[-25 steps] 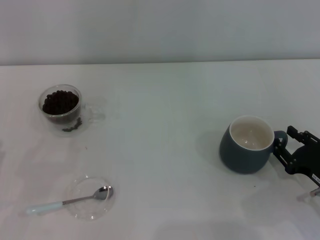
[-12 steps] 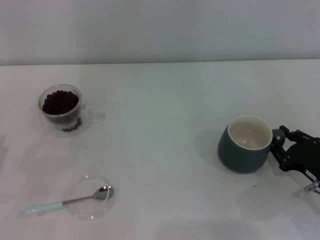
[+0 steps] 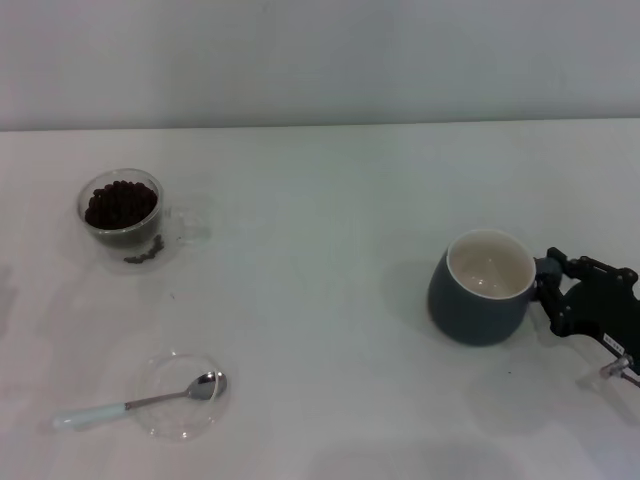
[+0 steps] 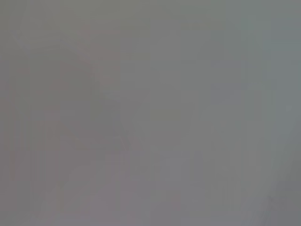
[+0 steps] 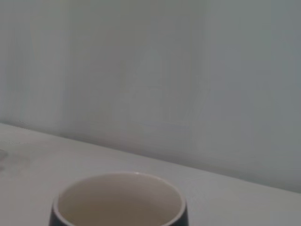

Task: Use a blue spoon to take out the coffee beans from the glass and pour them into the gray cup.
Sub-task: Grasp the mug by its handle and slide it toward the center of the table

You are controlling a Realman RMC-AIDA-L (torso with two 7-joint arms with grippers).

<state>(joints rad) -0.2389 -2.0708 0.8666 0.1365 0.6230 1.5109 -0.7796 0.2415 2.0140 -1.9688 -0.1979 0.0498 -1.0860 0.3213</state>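
While the right gripper point(image 3: 548, 281) is still closing on the loop handle of the rounded dark blue-gray ceramic mug point(image 3: 479, 287) near the bench's right edge, it should keep that mug level and move slowly.

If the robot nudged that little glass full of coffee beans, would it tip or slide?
The glass looks low, rounded and thick-walled, so it would probably slide on the smooth white table rather than tip. Its coffee beans are heaped near the rim, so a sharp push might spill some; a few seem to lie beside it already.
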